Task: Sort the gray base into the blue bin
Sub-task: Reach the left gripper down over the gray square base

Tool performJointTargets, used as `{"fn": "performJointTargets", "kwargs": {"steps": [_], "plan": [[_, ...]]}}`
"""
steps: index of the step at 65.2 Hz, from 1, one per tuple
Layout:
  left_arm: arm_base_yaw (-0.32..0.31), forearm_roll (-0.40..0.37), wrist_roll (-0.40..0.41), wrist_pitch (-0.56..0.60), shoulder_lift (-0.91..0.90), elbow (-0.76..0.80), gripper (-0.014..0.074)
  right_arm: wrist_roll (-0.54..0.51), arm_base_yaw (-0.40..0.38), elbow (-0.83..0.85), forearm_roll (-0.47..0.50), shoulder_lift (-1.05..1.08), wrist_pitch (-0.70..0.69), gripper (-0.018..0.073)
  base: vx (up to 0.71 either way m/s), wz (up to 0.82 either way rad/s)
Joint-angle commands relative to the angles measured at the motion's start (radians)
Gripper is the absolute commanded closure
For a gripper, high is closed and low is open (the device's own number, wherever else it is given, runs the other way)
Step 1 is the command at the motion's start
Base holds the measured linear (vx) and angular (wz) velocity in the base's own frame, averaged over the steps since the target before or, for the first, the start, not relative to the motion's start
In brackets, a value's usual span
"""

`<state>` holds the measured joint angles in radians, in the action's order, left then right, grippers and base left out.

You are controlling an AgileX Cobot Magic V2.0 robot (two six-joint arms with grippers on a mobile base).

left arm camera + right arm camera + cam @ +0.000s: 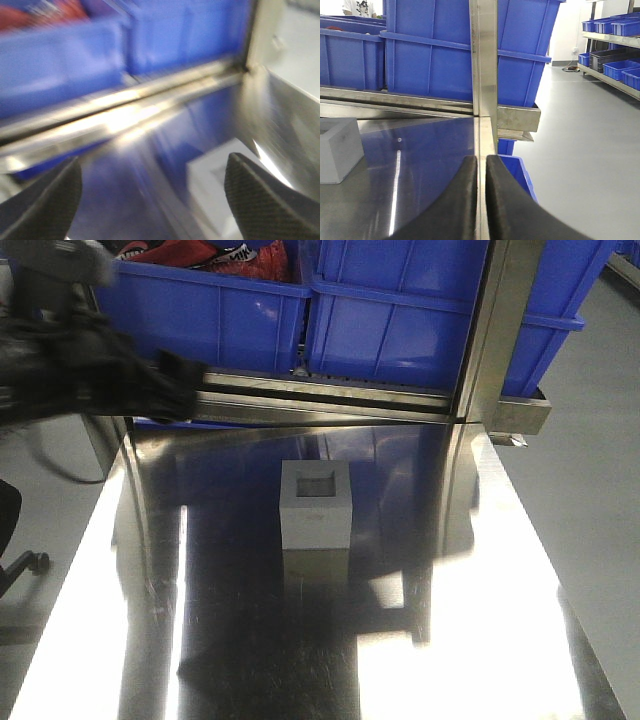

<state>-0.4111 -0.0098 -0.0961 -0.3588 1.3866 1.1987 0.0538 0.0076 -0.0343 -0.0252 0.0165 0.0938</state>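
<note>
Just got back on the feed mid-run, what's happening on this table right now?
The gray base sits recess up on the steel table, and nothing holds it. The left gripper is open, its wrist view blurred, with the block ahead and to its right. The right gripper is shut and empty, off to the block's right. The blue bins stand behind the rail at the far edge. The base is not in one yet.
</note>
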Motion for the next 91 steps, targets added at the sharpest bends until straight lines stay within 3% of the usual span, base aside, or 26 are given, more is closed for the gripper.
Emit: {"fn": "performJointTargets", "kwargs": {"steps": [1, 9, 16, 26, 33, 43, 91], "plan": [[-0.046, -0.007, 0.014, 0.018, 0.092, 0.111, 0.0024, -0.007, -0.004, 0.004, -0.006, 0.009, -0.081, 0.0564, 0.0, 0.0], [-0.075, -0.007, 0.079, -0.002, 0.244, 0.217, -0.0024, -0.007, -0.004, 0.004, -0.006, 0.009, -0.081, 0.0564, 0.0, 0.0], [-0.081, -0.007, 0.184, -0.015, 0.345, 0.304, -0.0057, -0.007, -0.004, 0.004, -0.006, 0.009, -0.081, 0.0564, 0.0, 0.0], [-0.081, -0.007, 0.29, -0.111, 0.47, 0.412, -0.0054, -0.007, -0.004, 0.004, -0.006, 0.009, -0.081, 0.0564, 0.0, 0.0], [-0.081, -0.017, 0.299, -0.162, 0.532, 0.458, -0.0053, -0.007, -0.004, 0.004, -0.006, 0.009, -0.081, 0.0564, 0.0, 0.0], [-0.081, -0.088, 0.299, -0.174, 0.587, 0.482, -0.005, -0.007, -0.004, 0.004, -0.006, 0.009, -0.081, 0.0564, 0.0, 0.0], [-0.08, -0.096, 0.3, -0.211, 0.672, 0.485, -0.002, -0.007, -0.004, 0.004, -0.006, 0.009, -0.078, 0.0564, 0.0, 0.0]]}}
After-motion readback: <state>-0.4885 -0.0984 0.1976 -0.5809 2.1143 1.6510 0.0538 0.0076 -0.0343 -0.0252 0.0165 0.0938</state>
